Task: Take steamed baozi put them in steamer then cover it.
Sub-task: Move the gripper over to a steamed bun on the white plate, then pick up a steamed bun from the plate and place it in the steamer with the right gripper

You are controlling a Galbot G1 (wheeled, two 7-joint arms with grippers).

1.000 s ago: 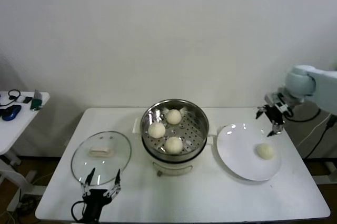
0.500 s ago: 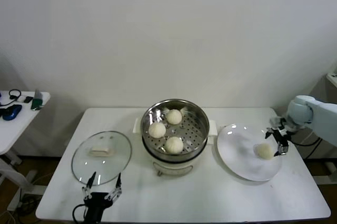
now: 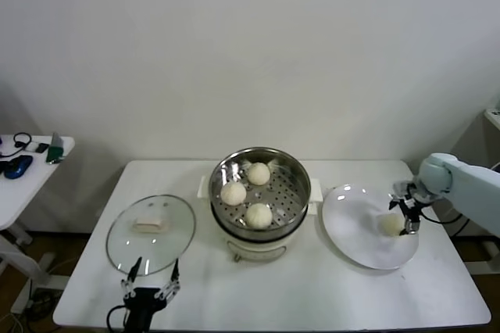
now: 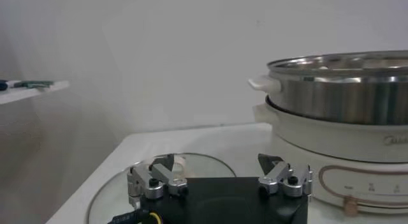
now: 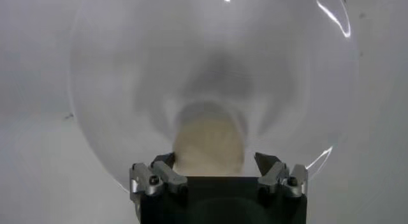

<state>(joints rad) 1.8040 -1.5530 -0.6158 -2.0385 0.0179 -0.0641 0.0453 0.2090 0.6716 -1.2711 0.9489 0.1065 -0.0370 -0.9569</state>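
Three steamed baozi (image 3: pixel 258 173) (image 3: pixel 233 193) (image 3: pixel 259 215) lie in the shiny steel steamer (image 3: pixel 298 170) on its white pot base (image 4: pixel 344 142). Another baozi (image 3: pixel 390 224) (image 5: pixel 209 142) lies on the white plate (image 3: pixel 355 227) (image 5: pixel 127 85) at the right. My right gripper (image 3: pixel 405 219) (image 5: pixel 217 158) is down on the plate, open, its fingers on either side of that baozi, with a gap still showing on one side. The glass cover (image 3: pixel 168 233) (image 4: pixel 108 193) lies flat on the table left of the steamer. My left gripper (image 3: pixel 150 274) (image 4: pixel 220 160) hovers open at the cover's near edge, holding nothing.
The white table's front edge (image 3: pixel 273 324) runs just behind my left gripper. A small side table (image 3: pixel 31 162) with headphones and small items stands at the far left. Cables (image 3: pixel 469 216) hang off the table's right end.
My right gripper came down from behind the plate onto it and now straddles the baozi. The left arm stayed put.
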